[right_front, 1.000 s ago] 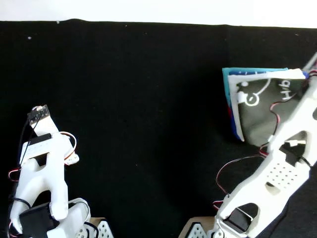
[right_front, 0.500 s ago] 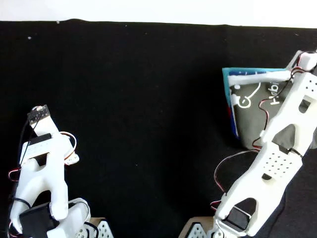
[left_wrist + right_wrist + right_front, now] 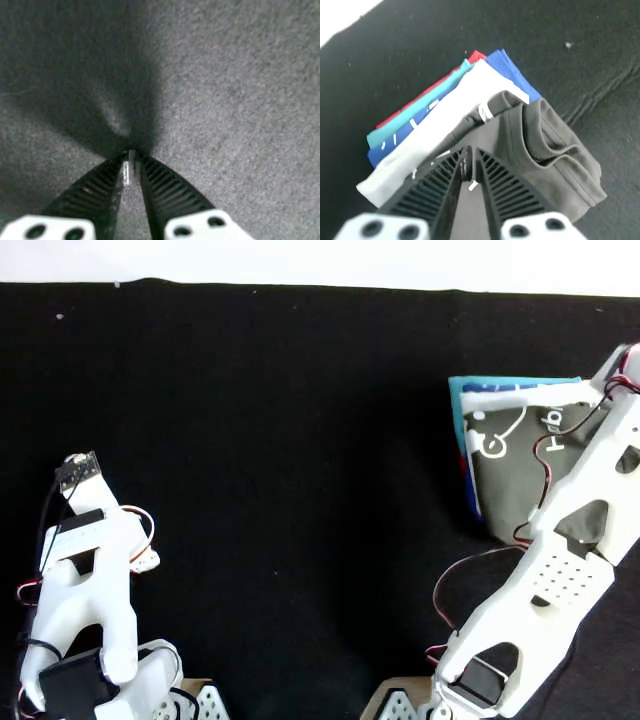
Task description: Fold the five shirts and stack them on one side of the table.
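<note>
1. The pile of five folded cotton shirts (image 3: 505, 475) lies at 3 o'clock on the black cloth-covered table (image 3: 300, 440). The dark grey printed shirt (image 3: 545, 145) is on top, and under it are the plain white shirt (image 3: 450, 110), the royal blue shirt (image 3: 512, 70), the teal shirt (image 3: 376, 136) and the red shirt (image 3: 476, 54)
2. A second ago the white right arm (image 3: 560, 570) lay lower across the pile. It then stretched out towards 1 o'clock and is still stretched out near the table's 2 o'clock edge
3. The right gripper (image 3: 468, 160) has its jaws pressed together with nothing between them. It sits over the grey shirt beside the collar (whether the tips touch the cloth I cannot tell)
4. A second ago a broad white band of the shirt below showed along the pile's 9 o'clock side. Now the grey shirt covers most of it, so the top layer looks to have been pulled askew
5. The white left arm (image 3: 85, 570) at 8 o'clock has not moved. The left gripper (image 3: 131, 160) is clenched and empty over bare cloth
6. With five colours showing in one pile at one side, I judge the task all but done, with the rumpled grey shirt still to be straightened
</note>
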Controlling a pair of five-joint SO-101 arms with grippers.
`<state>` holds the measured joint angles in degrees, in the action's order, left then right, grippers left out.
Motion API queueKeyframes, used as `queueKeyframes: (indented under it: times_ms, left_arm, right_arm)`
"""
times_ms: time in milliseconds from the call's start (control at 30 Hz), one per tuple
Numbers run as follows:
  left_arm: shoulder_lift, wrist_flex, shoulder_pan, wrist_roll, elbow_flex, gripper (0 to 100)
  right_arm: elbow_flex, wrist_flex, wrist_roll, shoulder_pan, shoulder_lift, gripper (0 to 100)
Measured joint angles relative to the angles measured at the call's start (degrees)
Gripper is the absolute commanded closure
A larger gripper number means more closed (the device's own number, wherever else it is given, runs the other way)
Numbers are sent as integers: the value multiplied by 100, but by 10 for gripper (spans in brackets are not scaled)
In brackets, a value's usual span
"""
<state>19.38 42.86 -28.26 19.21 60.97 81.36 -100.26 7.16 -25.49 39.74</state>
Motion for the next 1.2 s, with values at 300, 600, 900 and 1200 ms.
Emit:
queueKeyframes:
  times_ms: [300,600,900,1200]
  left_arm:
    - [0,0,0,0,0,987]
    - [0,0,0,0,0,987]
    - [0,0,0,0,0,987]
    - [0,0,0,0,0,987]
  right_arm:
    - [-1688,-18,-316,-492,-9,993]
    - [-2505,1125,-343,-545,-9,993]
    - [-3051,3103,-343,-545,-9,989]
    - [-3534,4237,-343,-53,0,989]
